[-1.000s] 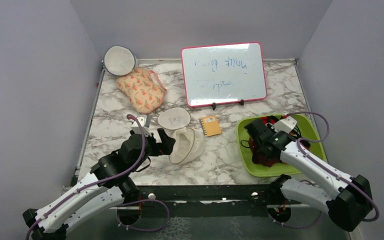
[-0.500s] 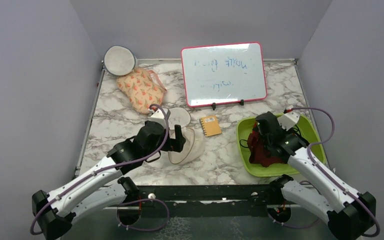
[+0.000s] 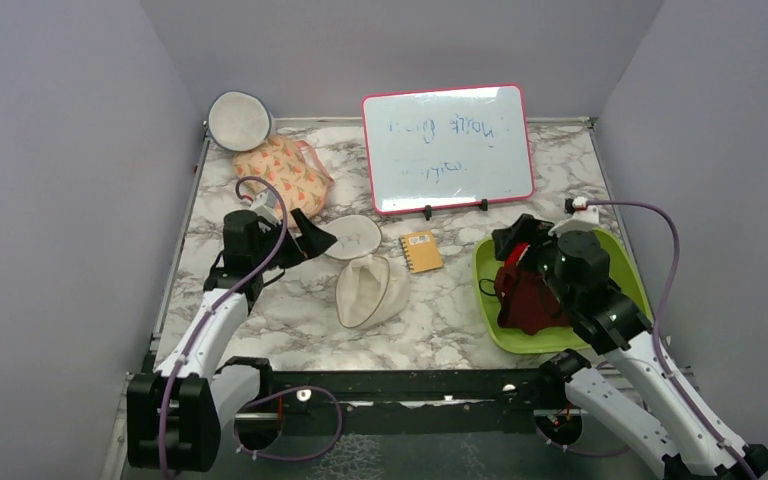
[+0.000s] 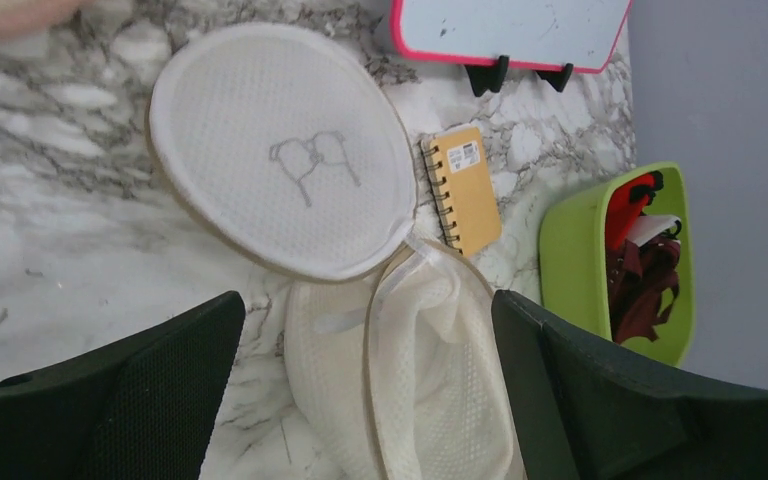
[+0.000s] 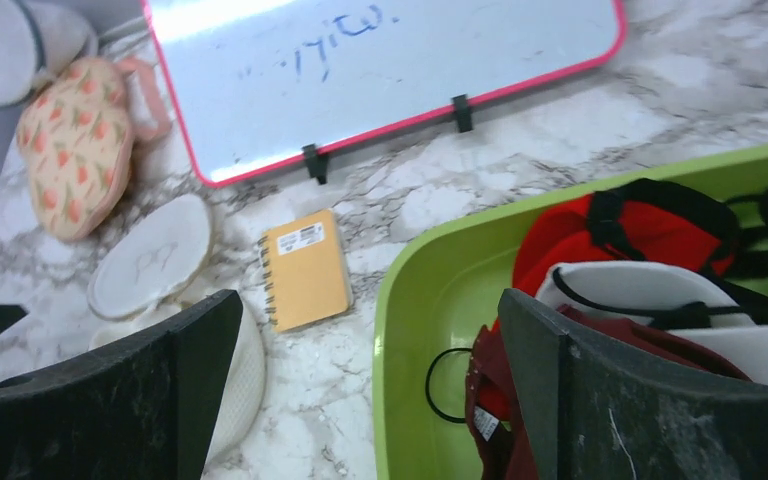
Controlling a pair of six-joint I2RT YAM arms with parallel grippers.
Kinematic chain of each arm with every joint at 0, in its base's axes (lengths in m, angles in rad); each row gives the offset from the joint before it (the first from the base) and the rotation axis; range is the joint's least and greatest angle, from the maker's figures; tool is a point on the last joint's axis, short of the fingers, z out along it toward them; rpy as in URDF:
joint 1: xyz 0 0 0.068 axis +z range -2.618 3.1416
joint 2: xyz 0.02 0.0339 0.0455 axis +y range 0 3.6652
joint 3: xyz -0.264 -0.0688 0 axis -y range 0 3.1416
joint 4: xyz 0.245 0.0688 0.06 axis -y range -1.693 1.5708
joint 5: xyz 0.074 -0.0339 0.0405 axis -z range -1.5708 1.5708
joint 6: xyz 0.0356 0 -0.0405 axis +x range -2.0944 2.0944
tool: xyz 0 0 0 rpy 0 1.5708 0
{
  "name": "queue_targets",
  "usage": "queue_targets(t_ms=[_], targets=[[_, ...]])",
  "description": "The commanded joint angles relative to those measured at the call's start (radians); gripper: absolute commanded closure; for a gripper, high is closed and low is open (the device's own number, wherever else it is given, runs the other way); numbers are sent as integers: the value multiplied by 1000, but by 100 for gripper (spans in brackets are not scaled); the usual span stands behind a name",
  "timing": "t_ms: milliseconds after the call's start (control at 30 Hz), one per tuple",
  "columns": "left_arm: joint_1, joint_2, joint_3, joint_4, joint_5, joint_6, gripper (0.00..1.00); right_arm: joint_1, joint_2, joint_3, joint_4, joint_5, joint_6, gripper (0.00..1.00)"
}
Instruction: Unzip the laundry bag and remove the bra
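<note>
Marble-look table, going from the left. At the far left corner a grey-rimmed white disc leans against the wall, and a peach floral pouch lies just in front of it. A bit nearer is the left gripper, with its jaws spread wide and nothing in them, hovering just left of the laundry bag. The bag sits mid-table and it's unzipped. Its round flap with the little squiggle is folded back flat on the marble, and the mesh body gapes open on the near side of it. An orange notepad lies just beside the bag on the right, and a pink-framed whiteboard stands behind it. Further right is a lime green tray with the bra heaped inside, dark red and brighter red with black straps. The right gripper hangs over the tray's far-left part, jaws wide apart too, gripping nothing.
</note>
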Motion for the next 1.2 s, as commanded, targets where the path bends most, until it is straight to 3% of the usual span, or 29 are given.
queue_targets(t_ms=[0,200,500,667,800,867,1000,1167], targets=[[74,75,-153,364,230,-270,13,-3,62,-2,83,-236,-112,1],[81,209,-198,460,137,-323,16,-3,133,21,81,-292,-111,1],[97,476,-156,635,114,-367,46,-3,73,21,67,-279,-122,2],[107,574,-109,696,91,-357,54,-3,50,21,50,-273,-120,2],[121,657,-106,827,126,-429,70,-3,48,28,49,-277,-117,2],[122,673,-96,868,137,-445,74,-3,47,33,49,-281,-114,2],[122,665,-80,929,175,-449,95,-3,50,33,53,-290,-116,2],[122,499,-124,940,170,-369,100,-3,60,31,56,-303,-116,2]])
